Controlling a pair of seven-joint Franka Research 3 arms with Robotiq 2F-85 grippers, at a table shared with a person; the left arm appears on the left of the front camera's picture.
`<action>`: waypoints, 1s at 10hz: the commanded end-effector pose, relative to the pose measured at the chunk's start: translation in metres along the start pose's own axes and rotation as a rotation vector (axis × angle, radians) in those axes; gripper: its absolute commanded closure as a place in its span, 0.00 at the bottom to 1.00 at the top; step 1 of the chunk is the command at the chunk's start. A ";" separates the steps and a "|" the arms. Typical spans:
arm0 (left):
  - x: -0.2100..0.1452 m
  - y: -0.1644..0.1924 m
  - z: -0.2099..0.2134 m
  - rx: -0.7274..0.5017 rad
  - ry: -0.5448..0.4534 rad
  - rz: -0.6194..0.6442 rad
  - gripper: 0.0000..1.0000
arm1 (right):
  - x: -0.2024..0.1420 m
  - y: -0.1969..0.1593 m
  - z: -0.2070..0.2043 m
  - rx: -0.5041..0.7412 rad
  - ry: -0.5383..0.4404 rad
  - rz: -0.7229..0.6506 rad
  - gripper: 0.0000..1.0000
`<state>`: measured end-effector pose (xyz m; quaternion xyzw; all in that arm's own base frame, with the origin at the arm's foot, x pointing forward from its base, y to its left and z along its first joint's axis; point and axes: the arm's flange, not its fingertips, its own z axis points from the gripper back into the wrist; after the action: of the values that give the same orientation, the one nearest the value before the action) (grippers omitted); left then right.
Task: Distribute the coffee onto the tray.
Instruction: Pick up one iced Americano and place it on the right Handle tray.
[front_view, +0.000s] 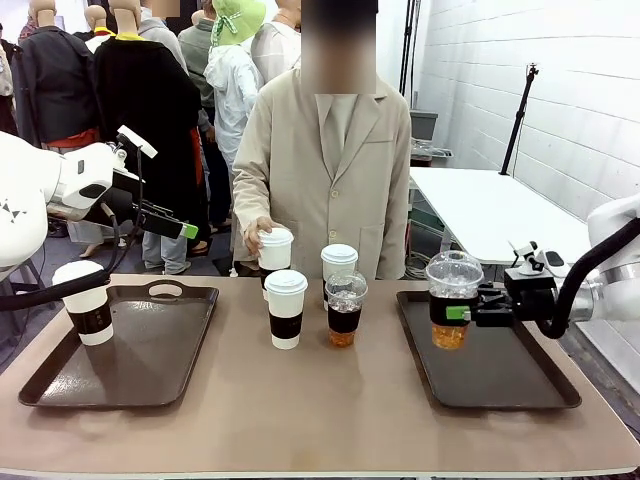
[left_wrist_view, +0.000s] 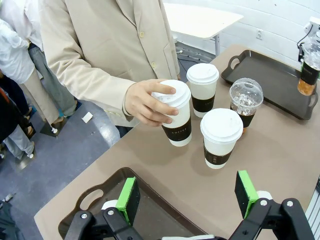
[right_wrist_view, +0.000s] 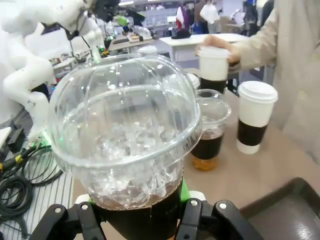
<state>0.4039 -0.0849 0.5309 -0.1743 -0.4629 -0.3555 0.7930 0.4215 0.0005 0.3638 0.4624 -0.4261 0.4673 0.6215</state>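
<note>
Clear iced cup (front_view: 453, 275) clamped in right gripper (front_view: 458, 312) | left gripper (left_wrist_view: 187, 196) agape

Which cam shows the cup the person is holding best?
Left wrist view: the held cup is close, sleeve print legible, the person's hand gripping at its lid. Front view hides its base behind a nearer cup; right wrist view shows it small and distant.

Bright even indoor light, wide-angle wrist distortion

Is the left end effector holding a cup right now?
No, the left end effector is open, with nothing between its green pads.
</note>
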 end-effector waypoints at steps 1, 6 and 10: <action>-0.001 -0.001 0.001 -0.004 0.010 0.008 0.00 | 0.008 -0.023 0.005 0.029 0.002 -0.005 0.41; -0.001 -0.001 0.001 -0.004 0.010 0.008 0.00 | 0.003 -0.023 0.005 -0.006 0.007 0.005 0.41; -0.001 -0.001 0.001 -0.004 0.010 0.008 0.00 | -0.006 -0.064 0.002 0.008 0.000 0.008 0.41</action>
<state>0.4039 -0.0849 0.5309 -0.1743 -0.4629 -0.3555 0.7930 0.4599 -0.0083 0.3489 0.4606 -0.4193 0.4683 0.6267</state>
